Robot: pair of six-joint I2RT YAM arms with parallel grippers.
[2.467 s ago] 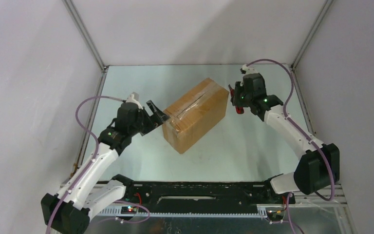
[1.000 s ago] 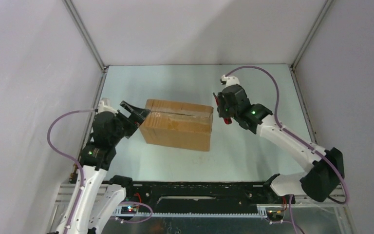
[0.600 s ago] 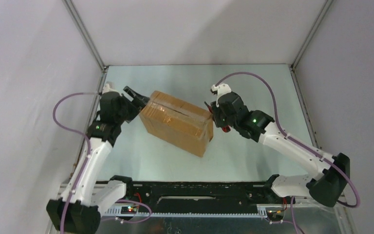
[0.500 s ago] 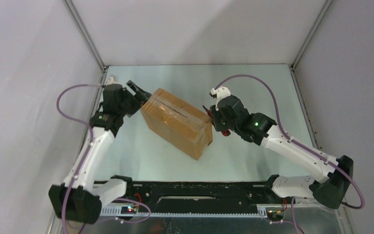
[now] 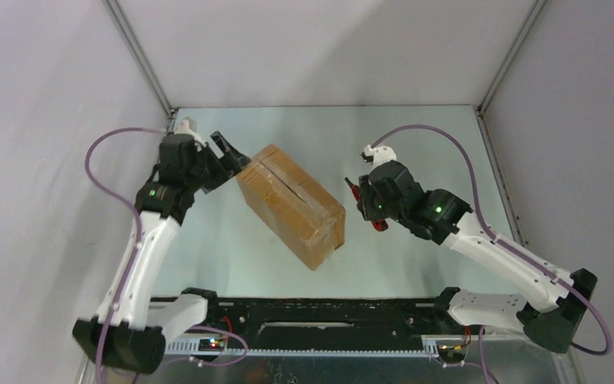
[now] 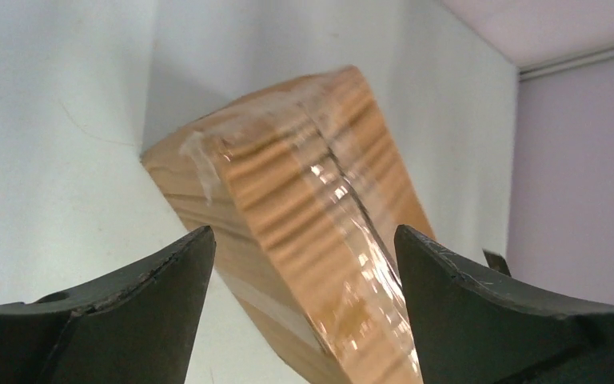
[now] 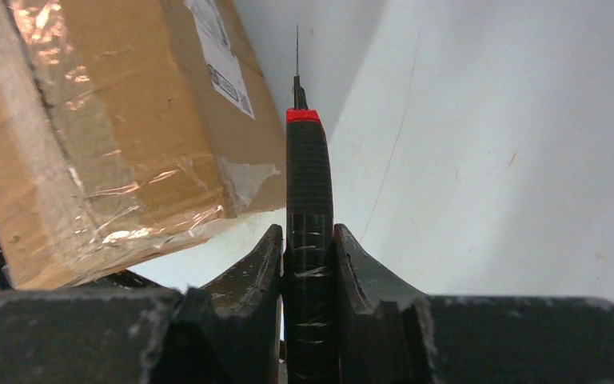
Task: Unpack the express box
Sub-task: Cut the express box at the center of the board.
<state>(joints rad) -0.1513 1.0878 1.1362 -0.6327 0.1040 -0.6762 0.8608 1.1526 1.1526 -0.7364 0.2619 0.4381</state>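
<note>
The express box (image 5: 292,204) is a brown taped carton lying at a slant mid-table. The left wrist view shows its glossy taped seam (image 6: 304,184). The right wrist view shows its side (image 7: 112,136) with a small white label (image 7: 220,56). My left gripper (image 5: 236,154) is open at the box's far left end, and its fingers (image 6: 128,308) stand either side of the box's top edge (image 6: 304,234) with gaps showing. My right gripper (image 5: 364,200) sits just right of the box and apart from it. It is shut (image 7: 308,232) on a black cutter with a red collar (image 7: 308,160), thin blade pointing away.
Pale walls close in the table on the left, back and right, with metal frame posts (image 5: 140,60) (image 5: 512,56) at the back corners. The black mounting rail (image 5: 320,312) with both arm bases runs along the near edge. Purple cables loop off both wrists.
The box has swung from lying crosswise to a slant, its near end now toward the front. My left gripper moved toward the back. My right gripper moved toward the front, still holding the cutter.
</note>
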